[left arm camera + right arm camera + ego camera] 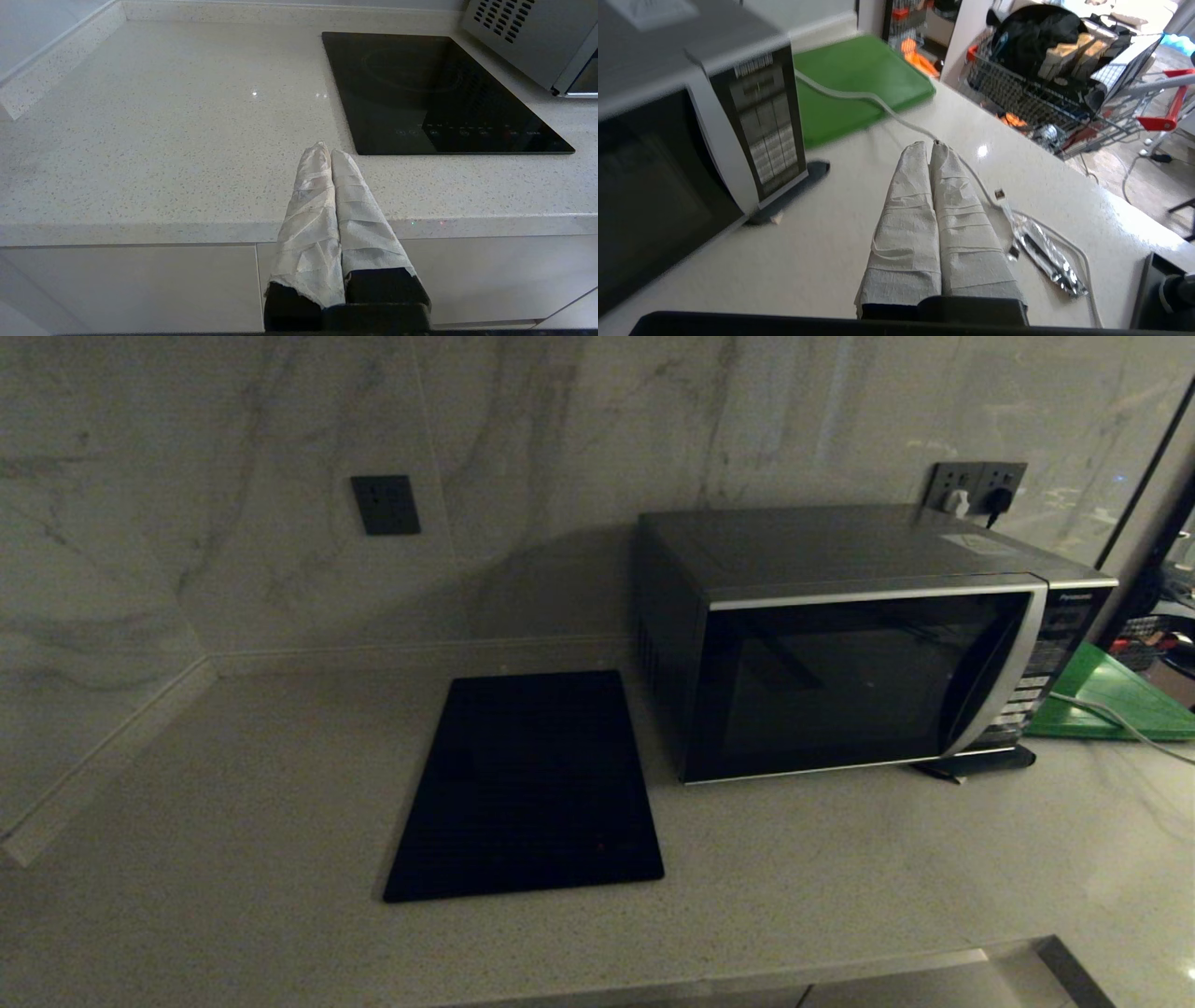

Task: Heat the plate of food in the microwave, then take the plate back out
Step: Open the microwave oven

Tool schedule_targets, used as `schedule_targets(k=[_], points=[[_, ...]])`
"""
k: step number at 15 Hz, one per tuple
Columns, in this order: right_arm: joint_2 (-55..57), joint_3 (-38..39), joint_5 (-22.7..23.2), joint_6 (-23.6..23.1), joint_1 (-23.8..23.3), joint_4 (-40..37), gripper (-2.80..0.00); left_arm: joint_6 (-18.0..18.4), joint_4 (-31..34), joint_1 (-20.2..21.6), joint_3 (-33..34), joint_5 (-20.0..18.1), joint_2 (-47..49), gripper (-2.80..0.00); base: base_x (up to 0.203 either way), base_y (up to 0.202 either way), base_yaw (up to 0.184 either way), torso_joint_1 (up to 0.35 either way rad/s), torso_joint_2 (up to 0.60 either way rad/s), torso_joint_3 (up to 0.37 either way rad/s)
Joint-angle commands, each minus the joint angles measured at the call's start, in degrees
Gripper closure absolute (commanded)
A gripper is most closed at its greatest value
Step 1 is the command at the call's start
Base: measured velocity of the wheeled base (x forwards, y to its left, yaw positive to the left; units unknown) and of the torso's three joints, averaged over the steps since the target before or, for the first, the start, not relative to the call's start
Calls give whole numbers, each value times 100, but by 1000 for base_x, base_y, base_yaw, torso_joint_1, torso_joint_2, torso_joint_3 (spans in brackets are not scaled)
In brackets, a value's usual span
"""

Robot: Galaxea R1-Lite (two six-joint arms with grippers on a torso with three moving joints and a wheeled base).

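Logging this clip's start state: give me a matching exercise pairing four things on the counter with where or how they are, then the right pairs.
Things:
1. microwave
2. cooktop slab
3. green board
4. left hand

States:
A. flat on the counter, to the microwave's left
B. wrapped fingers pressed together, holding nothing, above the counter's front edge
C. door closed, control panel on its right
D. behind a white cable, to the microwave's right

Pairs: 1-C, 2-A, 3-D, 4-B
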State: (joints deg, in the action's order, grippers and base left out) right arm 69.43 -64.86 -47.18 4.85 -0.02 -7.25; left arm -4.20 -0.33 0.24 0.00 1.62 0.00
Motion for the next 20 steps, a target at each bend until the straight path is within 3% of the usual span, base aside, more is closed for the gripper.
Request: schedule_targets(k=[1,5,12,20], points=[[29,237,-28,7,19,79,0,-2,-2,3,0,5,9,0,0,0,0,0,0,0],[116,498,-28,63,154,308,0,-2,-2,3,0,5,9,0,0,0,0,0,0,0],[240,1144,-37,683,483,435,0,-2,-2,3,0,5,9,0,0,0,0,0,0,0],[392,1586,-50,859,495,457,0,-2,-2,3,0,5,9,0,0,0,0,0,0,0]])
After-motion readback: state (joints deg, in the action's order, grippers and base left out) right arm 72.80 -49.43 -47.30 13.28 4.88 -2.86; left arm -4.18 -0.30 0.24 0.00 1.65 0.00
